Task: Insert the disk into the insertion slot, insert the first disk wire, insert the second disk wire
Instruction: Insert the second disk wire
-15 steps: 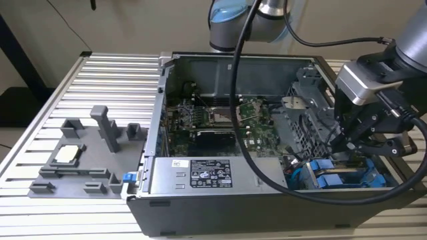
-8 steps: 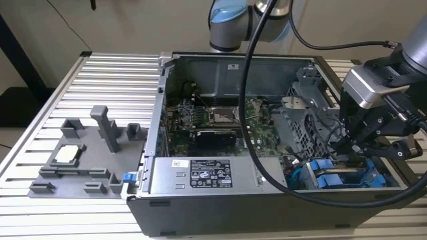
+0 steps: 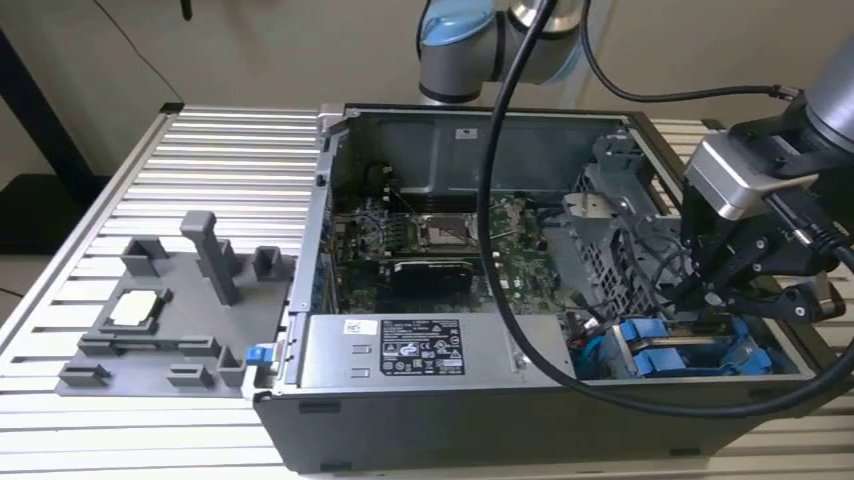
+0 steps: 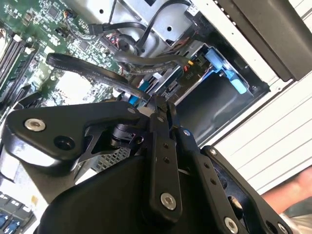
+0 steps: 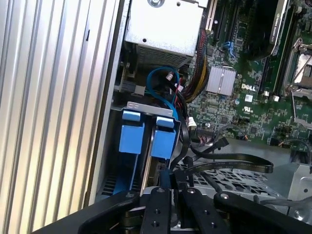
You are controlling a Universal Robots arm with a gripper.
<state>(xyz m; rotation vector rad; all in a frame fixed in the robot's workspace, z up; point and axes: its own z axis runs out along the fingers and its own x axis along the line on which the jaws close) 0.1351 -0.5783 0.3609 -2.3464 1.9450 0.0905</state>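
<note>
Two blue-framed carriers stand side by side in the insertion slot at the open case's front corner, on the exterior view's right. The disk is the one closer to my fingertips, and it also appears as blue frames in the exterior view. My gripper hangs right over the disk's edge inside the case. Its two black fingers are almost closed. A flat black wire loops across the drive cage and ends at the tips. That same wire arcs over the motherboard.
The open computer case lies on a ribbed aluminium table. A grey fixture with upright posts sits on the exterior view's left. Loose cables and a thin blue wire crowd the corner beside the power supply.
</note>
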